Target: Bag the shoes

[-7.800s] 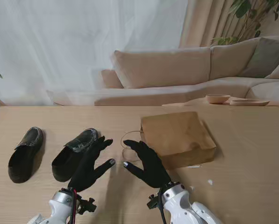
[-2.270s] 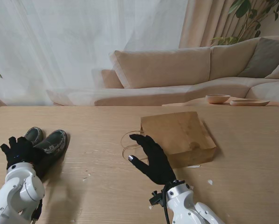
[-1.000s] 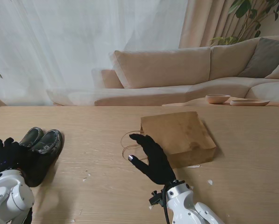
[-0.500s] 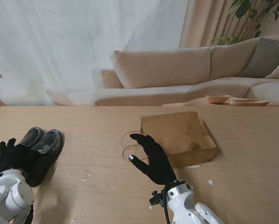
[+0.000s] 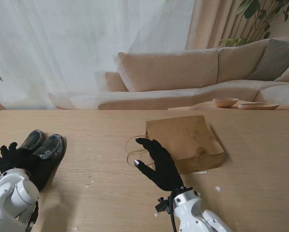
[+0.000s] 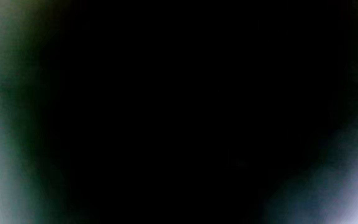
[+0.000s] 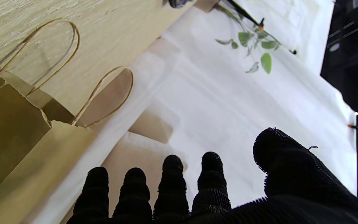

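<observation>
Fingers [image 5: 8, 151] of my left hand [image 5: 17, 159] rest against the shoes [image 5: 41, 155]; grip unclear, wrist view dark. Shoes' long axes run away from me. Right hand [image 5: 156, 162] spread, empty, beside the bag [image 5: 185, 142] mouth, well right of the shoes on the worktop [image 5: 110, 193].

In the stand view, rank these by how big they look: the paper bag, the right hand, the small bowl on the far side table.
1. Paper bag, clearly largest.
2. Right hand, though it sits nearer the camera, which inflates it.
3. Bowl, smallest, but it is far back, so its true size is unsure.
</observation>
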Robot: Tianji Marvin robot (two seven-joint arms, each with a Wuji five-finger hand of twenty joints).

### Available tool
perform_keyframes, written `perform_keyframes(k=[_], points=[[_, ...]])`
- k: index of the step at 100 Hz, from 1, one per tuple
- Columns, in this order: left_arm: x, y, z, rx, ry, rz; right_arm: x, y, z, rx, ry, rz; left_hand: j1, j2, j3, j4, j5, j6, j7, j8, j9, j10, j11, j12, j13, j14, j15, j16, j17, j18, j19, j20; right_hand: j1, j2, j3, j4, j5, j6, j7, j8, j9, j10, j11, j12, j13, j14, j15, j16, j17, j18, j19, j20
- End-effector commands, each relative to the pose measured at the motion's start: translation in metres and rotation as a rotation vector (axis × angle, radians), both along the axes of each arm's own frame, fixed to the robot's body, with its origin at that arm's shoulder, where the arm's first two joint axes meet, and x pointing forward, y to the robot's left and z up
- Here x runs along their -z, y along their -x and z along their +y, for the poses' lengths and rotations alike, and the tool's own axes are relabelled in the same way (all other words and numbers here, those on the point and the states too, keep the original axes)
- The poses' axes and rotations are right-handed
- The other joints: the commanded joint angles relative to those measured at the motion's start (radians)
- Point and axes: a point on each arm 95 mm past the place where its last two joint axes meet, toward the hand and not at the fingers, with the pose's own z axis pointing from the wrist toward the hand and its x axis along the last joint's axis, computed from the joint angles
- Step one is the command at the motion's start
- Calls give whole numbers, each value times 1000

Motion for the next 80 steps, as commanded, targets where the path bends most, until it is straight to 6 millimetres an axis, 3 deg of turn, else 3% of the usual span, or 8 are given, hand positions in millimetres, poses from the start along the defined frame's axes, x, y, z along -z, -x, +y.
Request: perform_keyframes(k=[1,23,43,47,54,61,72,80], points=[[1,-4,1,-5,0,14,-1,3,3,-5,-7,11,6,24,-11,6,71,2,46,33,10,-36,42,10,-11,-12,7,22,-2,-15,-25,-2,-39,23,-7,18,1,-4,-2,0,-19,-35,18,7,-12,-33,4,3,1,-6,18,18],[7,-13,0,-13,-3,29,0,2,3,-5,-2,14,-30,86,-138,3,217,-17,107,47,72,-47,146,-30,-11,-4,26,84,-2,-24,-16,12,-40,22,-7,18,1,-4,-2,0,-19,-33,18,7,-12,-32,4,4,1,-5,18,18],[7,-20,-1,-13,-16,36,0,2,3,-2,1,16,-6,177,-309,13,380,-27,264,99,214,-8,186,-37,-18,15,67,229,-8,-23,10,65,-39,22,-6,18,1,-5,-1,-1,-19,-34,16,6,-12,-32,4,4,2,-4,18,19],[6,-21,-1,-12,-20,41,0,2,3,-1,1,17,36,213,-389,23,407,-27,305,96,242,0,193,-37,-19,21,61,292,-11,-20,13,94,-39,22,-6,18,1,-6,-1,-1,-19,-35,17,6,-12,-33,4,4,1,-4,18,19],[5,-22,-1,-9,-28,50,0,1,2,1,1,17,55,238,-417,25,469,-19,371,115,299,21,208,-35,-15,31,82,333,-13,-12,22,111,-40,22,-6,18,1,-4,-1,-1,-19,-35,17,6,-12,-32,4,4,2,-3,18,19],[4,-22,0,-5,-41,67,0,1,2,2,1,18,72,248,-464,31,450,-32,344,90,308,21,205,-39,-1,39,77,363,-17,-6,29,135,-40,22,-6,18,1,-4,-1,-1,-19,-34,17,7,-12,-32,5,4,2,-3,19,19],[2,-21,0,-4,-58,88,0,1,2,2,1,20,76,219,-492,38,328,13,203,48,223,15,182,-41,-22,33,65,356,-17,2,19,135,-41,22,-6,18,1,-5,0,-1,-19,-35,16,6,-11,-29,6,5,3,-2,20,20],[0,-20,0,2,-61,94,0,1,2,1,2,21,69,213,-498,39,310,29,187,49,203,17,179,-39,-21,29,56,340,-17,2,13,130,-41,21,-6,18,1,-5,0,-1,-19,-35,16,6,-11,-28,7,6,3,-1,21,20]])
